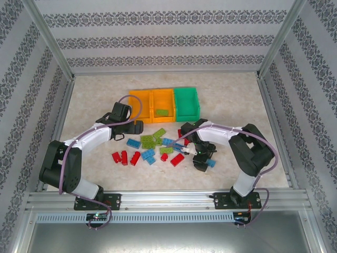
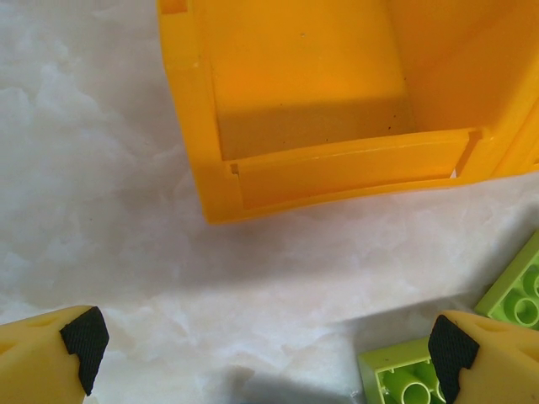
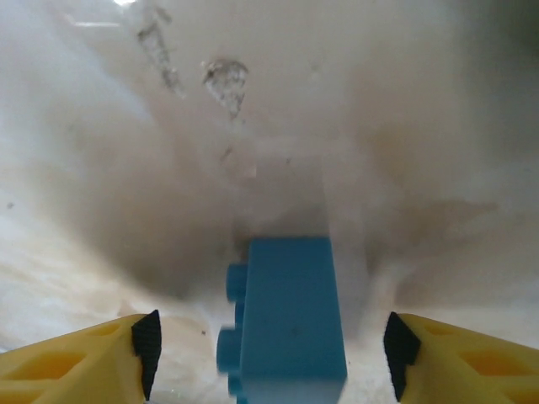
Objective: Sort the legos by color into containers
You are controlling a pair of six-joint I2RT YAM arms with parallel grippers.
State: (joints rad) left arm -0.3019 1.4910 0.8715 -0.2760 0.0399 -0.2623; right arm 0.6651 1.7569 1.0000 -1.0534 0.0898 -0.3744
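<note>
Two arms (image 1: pixel 89 138) low over legos (image 1: pixel 149 141)

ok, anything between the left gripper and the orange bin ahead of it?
Nothing: in the left wrist view, only bare tabletop separates the left gripper from the orange bin. Two lime bricks sit off to one side.

A light blue lego (image 3: pixel 290 316) lies on its side between the right claw's (image 3: pixel 269 358) spread fingers, touching neither. Red, lime and blue legos (image 1: pixel 152 147) lie scattered to that claw's left. Just ahead of the left claw (image 2: pixel 265 358) stands an orange bin (image 2: pixel 210 126), with a second orange bin (image 1: pixel 163 100) and a green bin (image 1: pixel 187 103) in a row beside it.
</note>
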